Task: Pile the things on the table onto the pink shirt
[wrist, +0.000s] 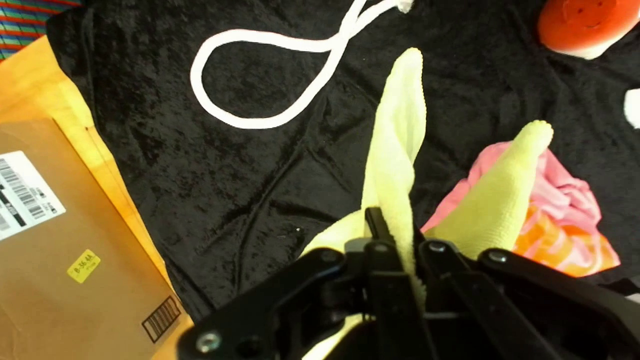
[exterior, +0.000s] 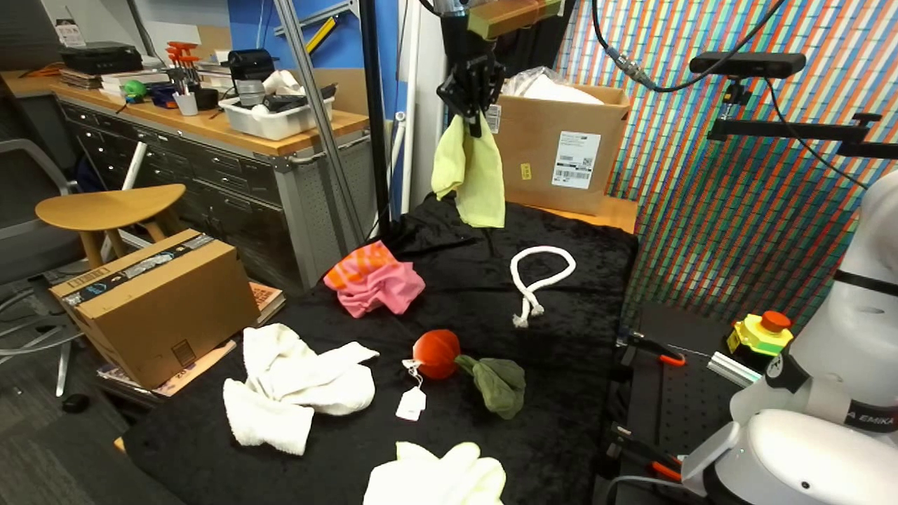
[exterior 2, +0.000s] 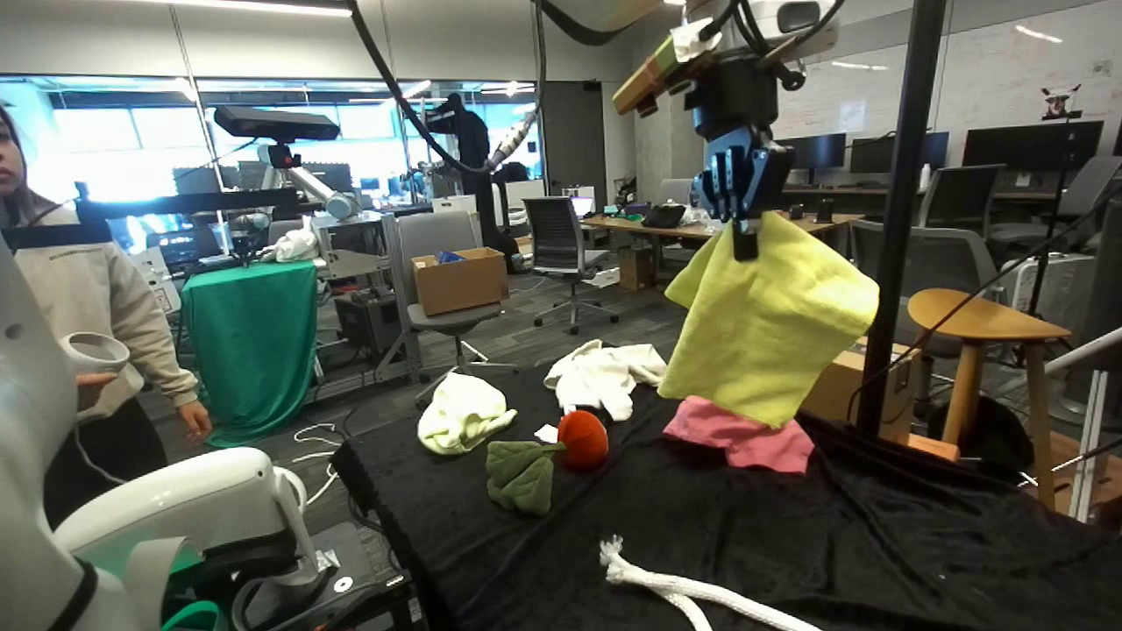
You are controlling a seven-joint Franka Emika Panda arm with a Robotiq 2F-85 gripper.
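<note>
- Worktop (exterior: 561,414), black-topped; nearest in an exterior view, a pale yellow cloth (exterior: 435,480) lies bunched.
- Beyond it, a heap of white cloth (exterior: 309,386), a red ball (exterior: 438,354), and a dark green cloth (exterior: 499,386) whose narrow end reaches the ball.
- Farther back, the pink shirt (exterior: 379,284) sits rumpled, well apart from the white rope loop (exterior: 529,290).
- Past those, the claw (exterior: 476,128) is raised, pinching the yellow-green cloth (exterior: 483,186), which hangs apart from the shirt.
- That cloth should handle as light, soft and limp, hardly fragile; the gathered upper fold, where it is held, looks a sound grip. Loose corners may swing, so its bulk wants centring over the shirt before release.
</note>
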